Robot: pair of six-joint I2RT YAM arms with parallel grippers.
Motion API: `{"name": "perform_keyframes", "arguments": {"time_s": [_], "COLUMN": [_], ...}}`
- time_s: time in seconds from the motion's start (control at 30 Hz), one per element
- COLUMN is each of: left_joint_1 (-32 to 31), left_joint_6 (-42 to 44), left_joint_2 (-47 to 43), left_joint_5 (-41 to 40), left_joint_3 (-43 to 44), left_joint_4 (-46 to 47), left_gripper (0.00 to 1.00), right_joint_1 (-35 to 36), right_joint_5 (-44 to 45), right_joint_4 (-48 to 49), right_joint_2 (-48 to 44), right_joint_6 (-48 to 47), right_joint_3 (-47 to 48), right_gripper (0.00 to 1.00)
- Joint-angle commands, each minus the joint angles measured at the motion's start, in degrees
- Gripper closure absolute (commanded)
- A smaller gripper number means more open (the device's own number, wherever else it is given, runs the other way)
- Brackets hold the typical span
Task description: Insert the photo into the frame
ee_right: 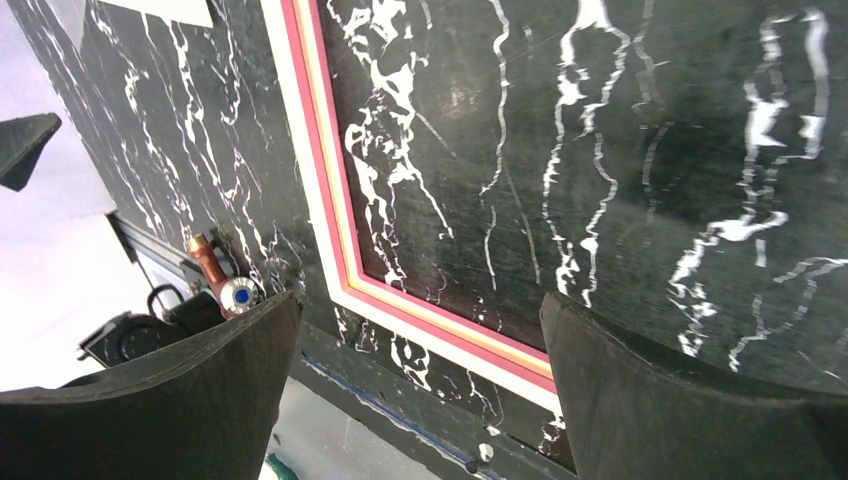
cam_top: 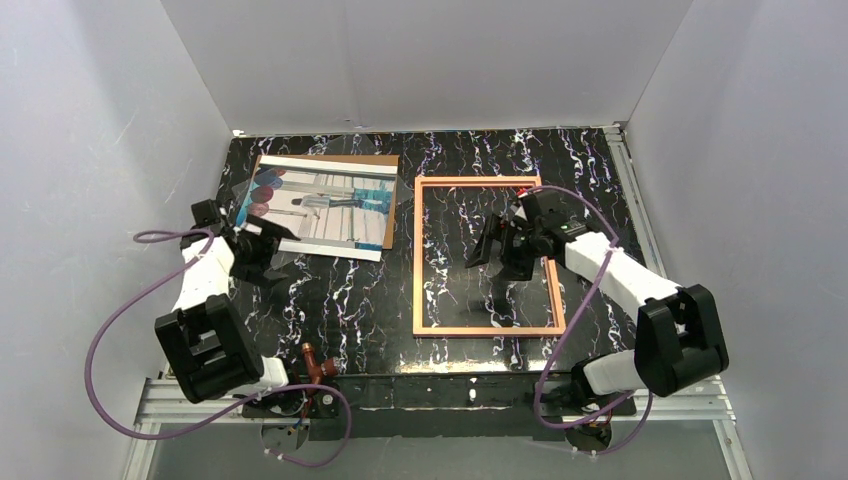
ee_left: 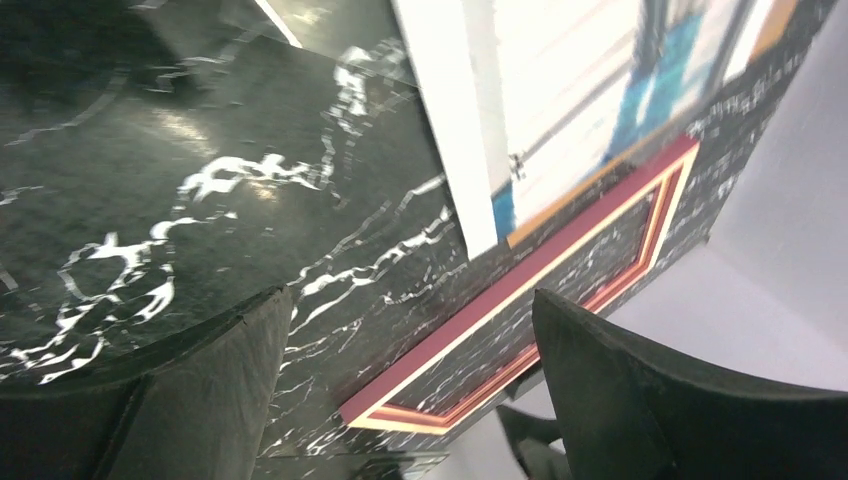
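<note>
The left arm rises from its base at the near left corner, folds at the elbow and runs its forearm away along the left side of the desk [cam_top: 350,290]. Its wrist turns inward, so that the left pincer [cam_top: 265,250] sits low near the near left corner of the photo [cam_top: 320,205]. The jaws are spread wide and hold nothing; its wrist camera shows marbled desk and a rail of the frame between the fingers [ee_left: 200,400].

The photo lies face up at the far left of the desk on a brown backing board [cam_top: 391,195], which shows along its far and right edges.

The right arm bends at its elbow by the near right side and stretches its white forearm up and to the left. The right pincer [cam_top: 498,258] hangs over the inside of the frame [cam_top: 416,260], nearer its right rail, tilted down. Its jaws are released too, with nothing between them.

The frame lies flat on the desk just right of the photo, apart from it.
</note>
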Motion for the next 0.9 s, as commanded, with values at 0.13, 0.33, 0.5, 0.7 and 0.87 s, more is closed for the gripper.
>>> {"name": "perform_keyframes", "arguments": {"time_s": [0.13, 0.33, 0.5, 0.7, 0.87], "left_joint_1": [3.9, 3.8, 2.8, -6.8, -9.8], "left_joint_6": [-2.0, 5.7, 11.8, 23.3, 25.8], "left_joint_2": [2.1, 3.0, 4.2, 9.8, 15.2], "left_joint_5": [-7.0, -9.6, -13.0, -25.0, -29.8], "left_joint_3": [-1.5, 2.9, 7.1, 16.6, 20.4], "left_joint_4": [-6.4, -8.9, -10.6, -17.8, -20.6], "left_gripper": [0.11, 0.12, 0.13, 0.14, 0.13], "right_joint_1": [5.6, 8.5, 10.5, 11.5, 11.5], "right_joint_5": [1.2, 2.3, 2.6, 4.5, 7.1], "right_joint_4": [3.2, 2.7, -0.5, -8.5, -13.2], "right_joint_2": [4.2, 10.5, 20.7, 35.1, 46.6], "right_joint_6": [2.1, 1.0, -1.5, -6.2, -8.4], "right_joint_3": [4.2, 13.4, 28.0, 50.0, 67.8], "right_gripper": [0.02, 0.02, 0.02, 0.02, 0.02]}}
